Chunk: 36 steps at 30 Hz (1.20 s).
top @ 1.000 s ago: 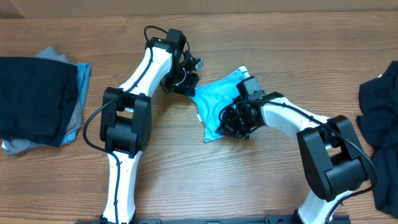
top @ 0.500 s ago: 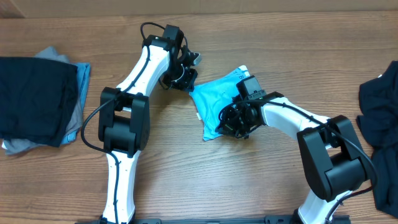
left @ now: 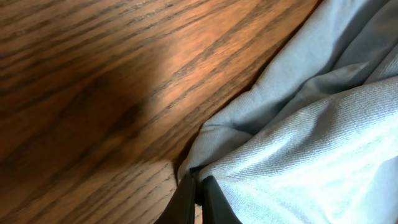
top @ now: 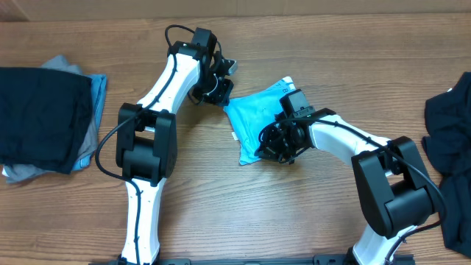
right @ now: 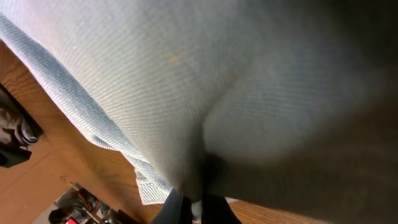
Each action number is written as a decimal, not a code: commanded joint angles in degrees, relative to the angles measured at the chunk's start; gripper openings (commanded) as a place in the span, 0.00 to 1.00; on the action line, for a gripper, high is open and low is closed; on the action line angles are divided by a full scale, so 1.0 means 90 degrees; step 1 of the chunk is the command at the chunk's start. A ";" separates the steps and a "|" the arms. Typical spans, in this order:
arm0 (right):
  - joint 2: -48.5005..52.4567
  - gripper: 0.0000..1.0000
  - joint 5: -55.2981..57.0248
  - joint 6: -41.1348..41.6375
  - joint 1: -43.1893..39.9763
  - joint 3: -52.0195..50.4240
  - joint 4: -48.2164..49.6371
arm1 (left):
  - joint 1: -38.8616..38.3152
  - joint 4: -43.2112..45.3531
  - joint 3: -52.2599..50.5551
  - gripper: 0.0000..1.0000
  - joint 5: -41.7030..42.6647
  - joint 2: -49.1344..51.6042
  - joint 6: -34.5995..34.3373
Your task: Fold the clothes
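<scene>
Wooden bench [top: 331,59] carries a crumpled sky-blue cotton T-shirt [top: 257,118], and my left claw [top: 219,90] and right claw [top: 277,152] are each clamped tight on it. My left claw has tugged its corner away from my right claw, spreading the cloth for folding.

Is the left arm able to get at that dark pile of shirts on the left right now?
Probably not yet. The left gripper is pinched shut on the edge of the sky-blue shirt, and the dark pile lies off on the arm's far side. It would likely have to let go first.
</scene>
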 commanded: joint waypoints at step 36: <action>-0.1212 0.22 -0.0481 -0.1265 -0.0648 0.1195 -0.1513 | 0.0092 -0.1851 0.2392 0.04 0.0996 0.0097 -0.0556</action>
